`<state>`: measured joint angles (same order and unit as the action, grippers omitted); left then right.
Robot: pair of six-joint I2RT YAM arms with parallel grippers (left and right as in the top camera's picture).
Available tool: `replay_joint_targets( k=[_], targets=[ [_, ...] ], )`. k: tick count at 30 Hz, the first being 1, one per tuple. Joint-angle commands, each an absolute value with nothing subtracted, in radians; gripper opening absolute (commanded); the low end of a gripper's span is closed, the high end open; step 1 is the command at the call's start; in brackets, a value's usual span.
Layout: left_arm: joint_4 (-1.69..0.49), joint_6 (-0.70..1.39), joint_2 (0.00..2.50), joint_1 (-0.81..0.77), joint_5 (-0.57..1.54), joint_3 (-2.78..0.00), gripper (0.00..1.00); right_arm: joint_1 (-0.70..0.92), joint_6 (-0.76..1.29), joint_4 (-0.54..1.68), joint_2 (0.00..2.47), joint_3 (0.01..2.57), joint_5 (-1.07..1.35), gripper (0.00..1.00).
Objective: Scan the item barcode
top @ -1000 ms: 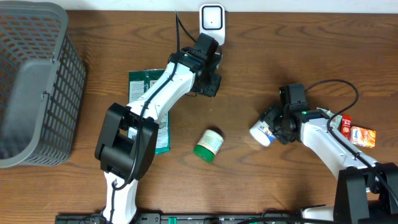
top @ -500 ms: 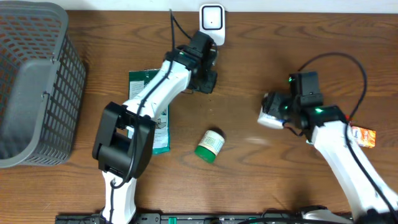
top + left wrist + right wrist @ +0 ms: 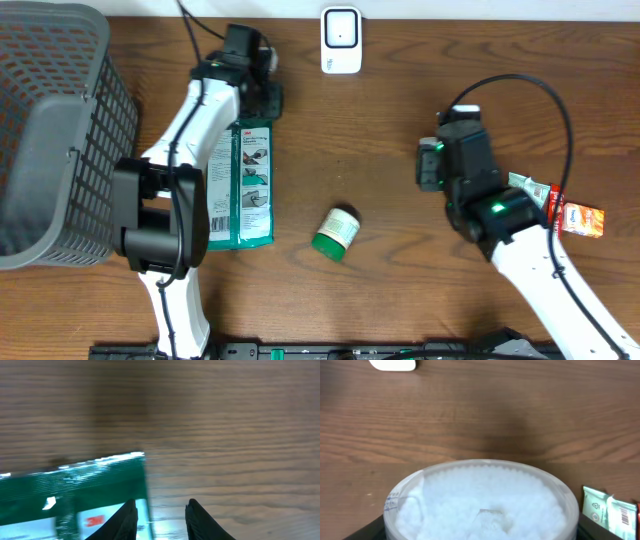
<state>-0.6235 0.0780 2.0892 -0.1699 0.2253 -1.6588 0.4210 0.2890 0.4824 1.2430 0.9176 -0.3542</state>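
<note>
Even, fairly bright light falls from above on the desk (image 3: 400,120), and shadows are soft and short. The left wrist view is motion-blurred, its wood grain smeared, with white glare along the green packet's (image 3: 75,480) foil edge. There the left end effector (image 3: 161,505) is a dark silhouette. In the right wrist view the close white tub (image 3: 485,500) is out of focus.

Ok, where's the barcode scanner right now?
Overhead view: the white scanner stands centre at the far edge of the table, right of the left claw and beyond the green-lidded jar.
</note>
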Motion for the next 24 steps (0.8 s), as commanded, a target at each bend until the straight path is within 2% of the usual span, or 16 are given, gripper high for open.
replay_joint_targets(
  k=[1,6,8,14,18,24],
  targets=[
    [-0.623,0.073,2.104,-0.139,0.216,-1.647,0.33,0.520,0.365,0.419,1.245,0.831,-0.635,0.52],
    [-0.622,0.073,2.104,-0.121,0.216,-1.647,0.34,0.628,0.389,0.144,1.250,0.643,-0.875,0.63],
    [-0.622,0.073,2.104,-0.121,0.216,-1.647,0.34,0.624,0.389,0.013,1.262,0.553,-0.850,0.62],
    [-0.609,0.088,2.104,-0.122,0.216,-1.647,0.34,0.587,0.284,-0.396,1.364,0.376,-0.789,0.74],
    [-0.588,0.088,2.104,-0.122,0.216,-1.647,0.35,0.561,0.127,-0.593,1.468,0.366,-0.739,0.74],
    [-0.588,0.088,2.104,-0.122,0.216,-1.647,0.38,0.502,0.106,-0.797,1.653,0.366,-0.683,0.71]
  ],
)
